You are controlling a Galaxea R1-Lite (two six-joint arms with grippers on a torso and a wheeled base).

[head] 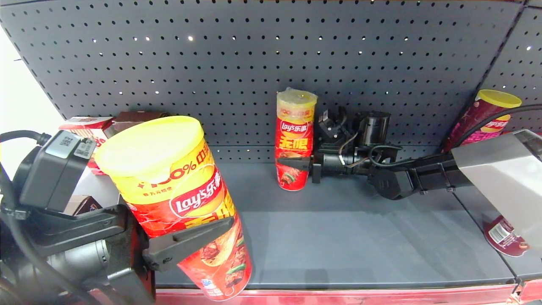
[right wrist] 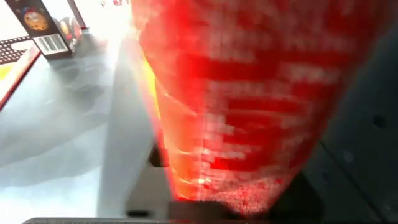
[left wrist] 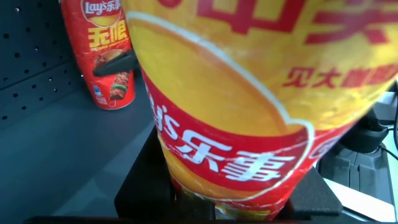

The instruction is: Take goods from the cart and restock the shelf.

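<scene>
Head view, can point(head: 169, 173) between left fingers point(head: 190, 239)

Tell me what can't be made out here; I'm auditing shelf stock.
Whether the right gripper clamps the standing can: head view, the can hides the far side; right wrist view, blurred.
Boxes: head view, mostly behind the held can in the left gripper.
Low can at right: head view, the right arm covers all but its base.
</scene>
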